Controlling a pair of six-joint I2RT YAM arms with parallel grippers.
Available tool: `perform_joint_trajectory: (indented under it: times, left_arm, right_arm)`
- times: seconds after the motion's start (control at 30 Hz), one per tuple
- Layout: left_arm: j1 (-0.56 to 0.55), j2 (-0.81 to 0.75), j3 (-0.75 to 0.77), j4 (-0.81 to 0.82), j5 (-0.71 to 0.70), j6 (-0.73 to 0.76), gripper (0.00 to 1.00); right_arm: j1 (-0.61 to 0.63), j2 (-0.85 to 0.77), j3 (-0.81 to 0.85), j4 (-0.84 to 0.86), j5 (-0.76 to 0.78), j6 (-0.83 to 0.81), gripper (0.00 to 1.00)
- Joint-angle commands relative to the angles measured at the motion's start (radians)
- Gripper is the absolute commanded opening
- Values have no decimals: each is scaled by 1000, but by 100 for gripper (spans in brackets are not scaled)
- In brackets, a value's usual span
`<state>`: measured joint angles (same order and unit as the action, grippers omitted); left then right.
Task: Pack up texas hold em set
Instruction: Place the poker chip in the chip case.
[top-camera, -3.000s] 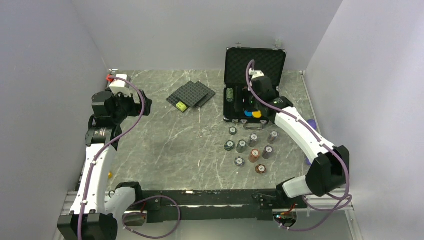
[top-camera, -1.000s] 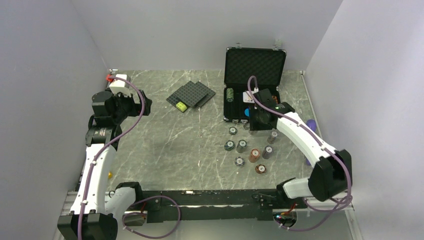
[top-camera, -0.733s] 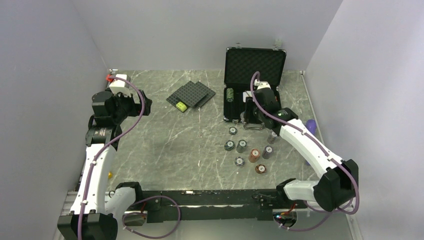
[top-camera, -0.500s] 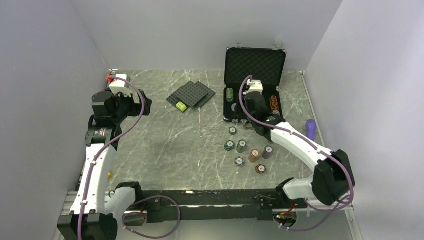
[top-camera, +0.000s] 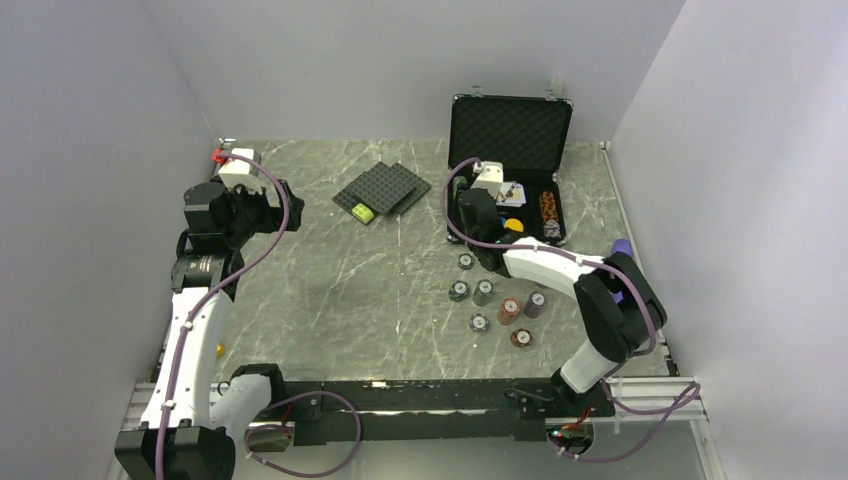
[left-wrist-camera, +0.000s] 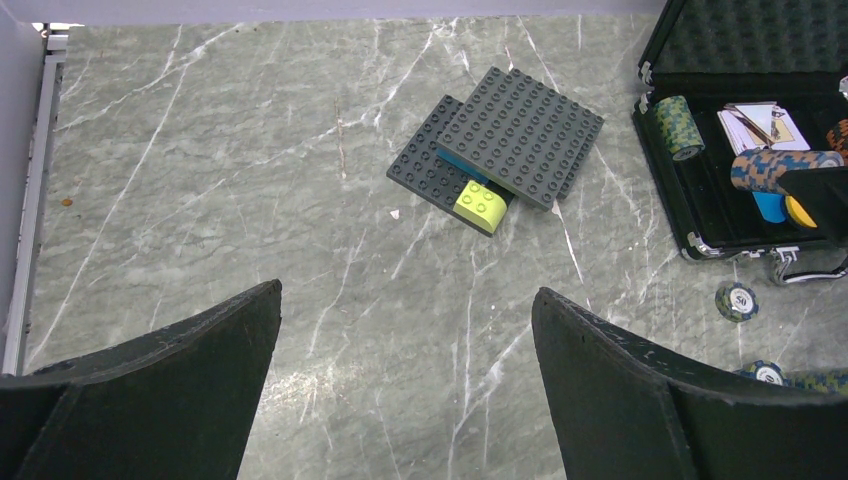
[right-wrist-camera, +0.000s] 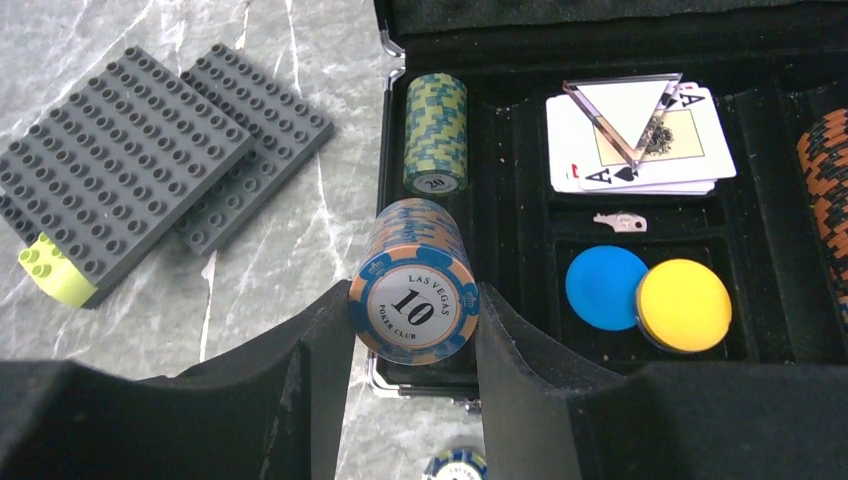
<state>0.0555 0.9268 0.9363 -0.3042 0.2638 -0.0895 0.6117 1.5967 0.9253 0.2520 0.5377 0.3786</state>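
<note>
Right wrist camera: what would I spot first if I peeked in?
First comes the stack of blue-and-tan poker chips marked 10, pinched sideways in the right gripper at the front left edge of the open black briefcase. Inside the case, a blue disc and a yellow disc sit side by side below the playing cards.

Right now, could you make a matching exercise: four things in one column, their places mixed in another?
1. chip stack marked 10
2. green chip stack
3. yellow disc
4. lime brick

A. in the briefcase's left slot
B. at the grey plates' edge
C. held in the right gripper
D. in the briefcase, beside the blue disc

Pairs: 1-C, 2-A, 3-D, 4-B
</note>
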Motion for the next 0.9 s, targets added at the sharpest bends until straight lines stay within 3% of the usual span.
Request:
perform_joint_trajectory:
  times: [0.0,0.73,0.87]
  left_arm:
    - [-4,2,6,23,16,2,99]
    - [-4,17,6,28,33,-6,100]
    - [-5,17,6,27,31,-6,99]
  right_arm:
    - [18,34,12,208,94,13,0]
    - [42,151,3,151,99,71,0]
    - [42,132,-11,132,76,72,18]
